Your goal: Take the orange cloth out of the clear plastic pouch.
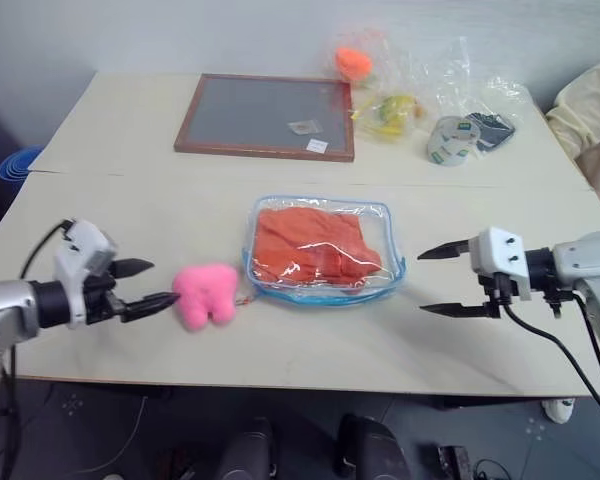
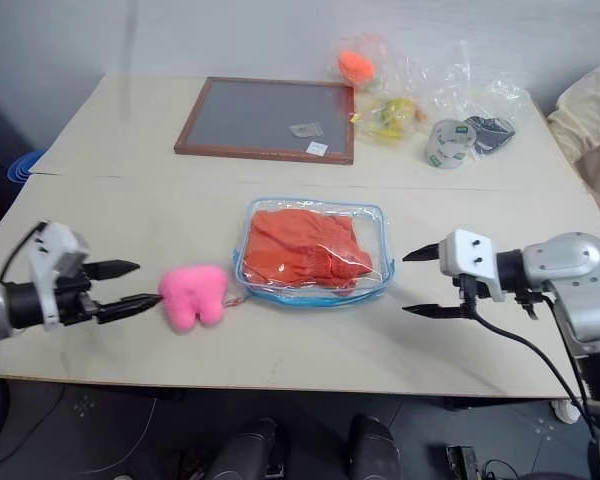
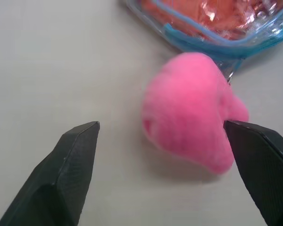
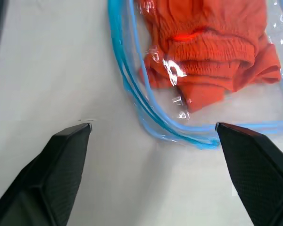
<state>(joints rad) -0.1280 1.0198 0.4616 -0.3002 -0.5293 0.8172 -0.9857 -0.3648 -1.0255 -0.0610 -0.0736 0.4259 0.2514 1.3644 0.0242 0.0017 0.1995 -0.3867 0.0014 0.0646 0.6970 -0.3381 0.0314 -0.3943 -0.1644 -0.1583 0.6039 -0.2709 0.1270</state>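
Note:
The clear plastic pouch [image 1: 324, 250] with light blue trim lies flat at the table's middle. Folded inside it is the orange cloth [image 1: 313, 245], seen through the plastic [image 4: 212, 52]. My left gripper [image 1: 145, 285] hovers open at the table's left, its fingertips just short of a pink plush toy [image 1: 206, 294] that lies beside the pouch's left corner. My right gripper [image 1: 442, 280] is open to the right of the pouch, pointing at it, a small gap away. Neither gripper holds anything.
A wood-framed grey board [image 1: 267, 117] lies at the back. Thin wrinkly bags holding an orange ball [image 1: 353, 62] and yellow items [image 1: 390, 111], plus a tape roll [image 1: 448, 138], sit at the back right. A person's sleeve [image 1: 590, 115] shows at the right edge.

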